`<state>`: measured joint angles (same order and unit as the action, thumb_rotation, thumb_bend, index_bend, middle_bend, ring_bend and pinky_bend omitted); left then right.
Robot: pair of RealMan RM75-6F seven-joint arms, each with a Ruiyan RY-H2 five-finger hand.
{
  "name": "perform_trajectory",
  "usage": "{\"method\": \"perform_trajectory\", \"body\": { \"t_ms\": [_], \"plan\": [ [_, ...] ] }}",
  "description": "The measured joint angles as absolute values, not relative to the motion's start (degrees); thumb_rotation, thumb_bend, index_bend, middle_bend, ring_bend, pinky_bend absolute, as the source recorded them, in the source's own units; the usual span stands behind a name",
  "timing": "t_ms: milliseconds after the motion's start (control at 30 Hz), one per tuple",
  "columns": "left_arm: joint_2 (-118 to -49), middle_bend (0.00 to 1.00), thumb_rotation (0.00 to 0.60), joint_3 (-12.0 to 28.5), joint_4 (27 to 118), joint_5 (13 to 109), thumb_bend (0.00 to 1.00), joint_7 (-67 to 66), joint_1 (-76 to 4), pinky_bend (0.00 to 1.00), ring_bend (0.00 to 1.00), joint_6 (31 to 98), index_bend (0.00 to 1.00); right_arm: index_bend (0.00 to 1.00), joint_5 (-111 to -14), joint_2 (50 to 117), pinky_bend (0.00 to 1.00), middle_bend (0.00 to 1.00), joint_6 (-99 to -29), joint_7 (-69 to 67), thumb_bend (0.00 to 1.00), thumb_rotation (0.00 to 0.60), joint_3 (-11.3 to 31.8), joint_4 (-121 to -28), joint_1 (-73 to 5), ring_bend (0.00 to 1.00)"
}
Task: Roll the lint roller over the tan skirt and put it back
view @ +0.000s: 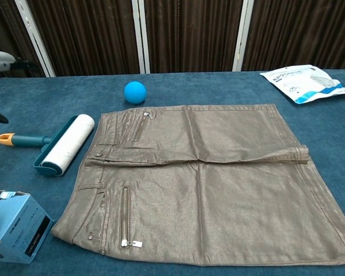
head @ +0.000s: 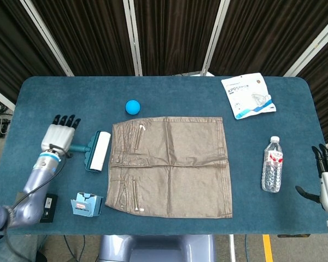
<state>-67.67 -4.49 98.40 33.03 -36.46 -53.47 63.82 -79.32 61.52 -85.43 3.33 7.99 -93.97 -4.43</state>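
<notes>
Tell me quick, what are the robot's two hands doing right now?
Left hand: open, holding nothing, lifted off the lint roller.
Right hand: open, holding nothing, at the table's edge.

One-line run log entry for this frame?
lint roller: on table, left of tan skirt | left robot hand: open, off handle | right robot hand: idle

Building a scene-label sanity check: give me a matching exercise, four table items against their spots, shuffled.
Items:
1. lint roller
2. blue ball
3. water bottle
4. mask packet

Places:
A. far right corner of the table
B. lying just left of the tan skirt
C. lying right of the skirt
D. beyond the skirt's far left corner

Pairs: 1-B, 2-D, 3-C, 4-A
</notes>
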Motion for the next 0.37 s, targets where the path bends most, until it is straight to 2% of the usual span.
{"method": "perform_trajectory", "body": {
  "t_ms": [233, 367],
  "plan": [
    [-62.9, 0.00, 0.600, -6.2, 105.4, 56.6, 0.00, -21.9, -38.4, 0.00, 0.00, 82.6, 0.00, 0.00, -82.1, 60.8, 0.00, 0.00, -86.9, 1.5, 0.00, 0.600, 7.3, -94.5, -3.9, 0.00],
    [-62.1, 0.00, 0.600, -8.0, 107.2, 66.5, 0.00, -16.8, -29.4, 0.00, 0.00, 91.7, 0.00, 0.00, -83.4, 60.6, 0.00, 0.00, -87.8, 0.9, 0.00, 0.600, 7.0, -94.5, -3.7, 0.00]
  ]
}}
